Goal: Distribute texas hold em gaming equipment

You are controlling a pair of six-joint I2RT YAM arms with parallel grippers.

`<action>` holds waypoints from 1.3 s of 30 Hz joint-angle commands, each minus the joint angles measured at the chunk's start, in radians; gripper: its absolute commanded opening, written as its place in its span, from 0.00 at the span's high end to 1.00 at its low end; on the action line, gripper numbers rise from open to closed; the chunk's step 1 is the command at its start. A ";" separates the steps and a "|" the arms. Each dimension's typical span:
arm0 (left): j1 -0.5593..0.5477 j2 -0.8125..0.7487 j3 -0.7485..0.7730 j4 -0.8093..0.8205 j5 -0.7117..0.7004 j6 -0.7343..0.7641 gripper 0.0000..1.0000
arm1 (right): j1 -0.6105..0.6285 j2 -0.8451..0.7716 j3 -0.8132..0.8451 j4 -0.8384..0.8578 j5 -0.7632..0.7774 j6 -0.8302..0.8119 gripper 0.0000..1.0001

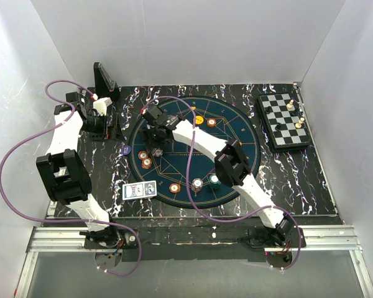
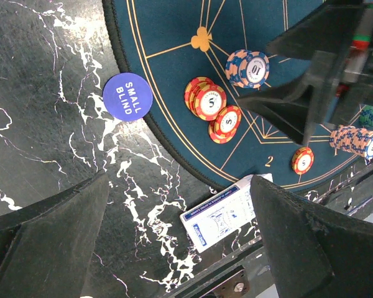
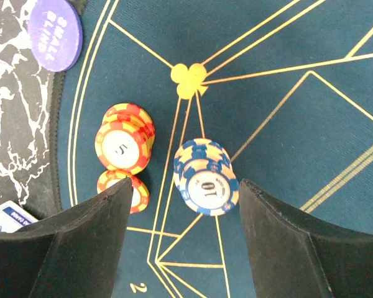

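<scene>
A stack of blue-striped "10" chips point(image 3: 206, 179) stands on the round dark-blue mat point(image 3: 286, 56), between the fingers of my right gripper point(image 3: 185, 185). The gripper is open, with a gap on both sides of the stack. To its left are a stack of orange "5" chips point(image 3: 121, 146) and a smaller stack of orange chips point(image 3: 125, 189). The blue "small blind" disc point(image 2: 127, 96) lies just off the mat's edge. A blue-and-white deck of cards point(image 2: 221, 217) lies on the marble table. My left gripper point(image 2: 179, 181) hangs wide open and holds nothing, high above the table left of the mat.
More chip stacks point(image 1: 198, 184) sit at the mat's near edge. A yellow disc point(image 1: 199, 120) lies near its far side. The chessboard point(image 1: 284, 121) with its pieces is at the back right. A black stand point(image 1: 104, 81) rises at the back left. White walls enclose the table.
</scene>
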 commanded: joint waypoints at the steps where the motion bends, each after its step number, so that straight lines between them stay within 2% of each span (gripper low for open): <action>1: 0.007 -0.062 0.002 0.000 0.015 -0.009 0.02 | -0.003 -0.185 0.026 -0.045 0.045 -0.044 0.23; 6: 0.007 -0.074 0.014 -0.010 0.020 -0.021 0.02 | -0.003 -0.361 -0.138 -0.072 0.098 -0.044 0.23; 13: 0.009 -0.100 0.003 -0.007 0.038 -0.031 0.02 | 0.012 -0.666 -0.620 -0.066 0.146 -0.026 0.20; 18: 0.006 -0.102 -0.009 -0.005 0.046 -0.037 0.02 | 0.034 -0.766 -0.819 -0.088 0.138 -0.014 0.18; 28: 0.007 -0.109 0.003 -0.019 0.044 -0.032 0.02 | 0.089 -0.771 -0.951 -0.053 0.118 -0.009 0.18; 39: 0.006 -0.115 -0.003 -0.019 0.040 -0.028 0.02 | 0.095 -0.745 -1.021 -0.013 0.118 -0.011 0.18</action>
